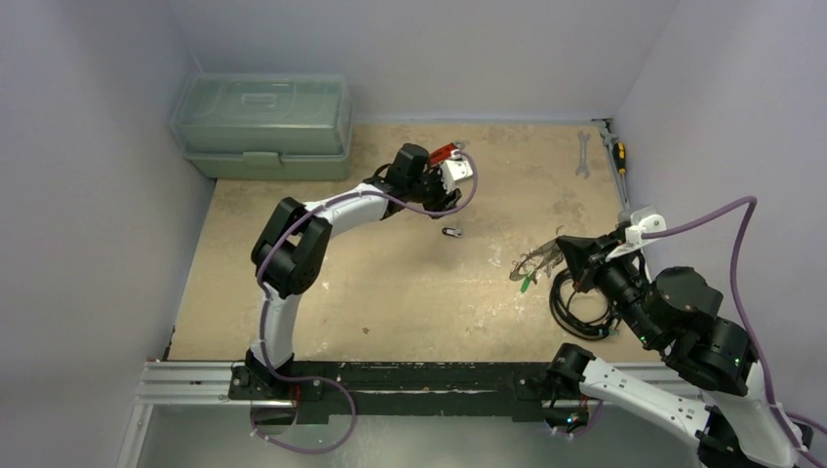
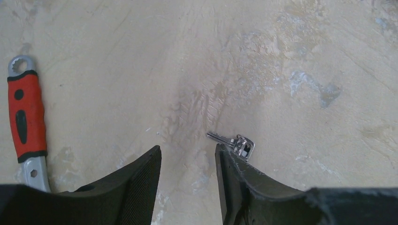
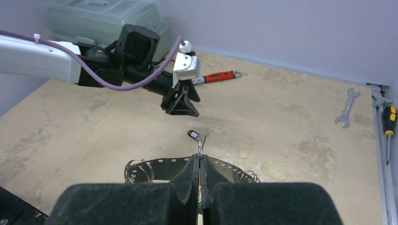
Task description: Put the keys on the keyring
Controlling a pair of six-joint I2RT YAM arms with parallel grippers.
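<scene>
A small silver key (image 2: 233, 142) with a black tag lies alone on the table, and also shows in the top view (image 1: 451, 232) and the right wrist view (image 3: 192, 135). My left gripper (image 2: 187, 149) is open and empty just above the table, and the key lies just beyond its right fingertip (image 2: 220, 152). My right gripper (image 3: 200, 158) is shut on the keyring (image 3: 159, 168), a silvery perforated band with small split rings on it. A thin wire loop (image 3: 201, 143) sticks up past the fingertips. The keyring is held off the table (image 1: 538, 261), and a green tag (image 1: 527, 283) hangs from it.
A red-handled wrench (image 2: 26, 117) lies behind my left gripper. A green toolbox (image 1: 263, 122) stands at the back left. A silver spanner (image 1: 583, 154) and a screwdriver (image 1: 618, 156) lie at the back right. A black cable coil (image 1: 580, 302) lies beside my right arm.
</scene>
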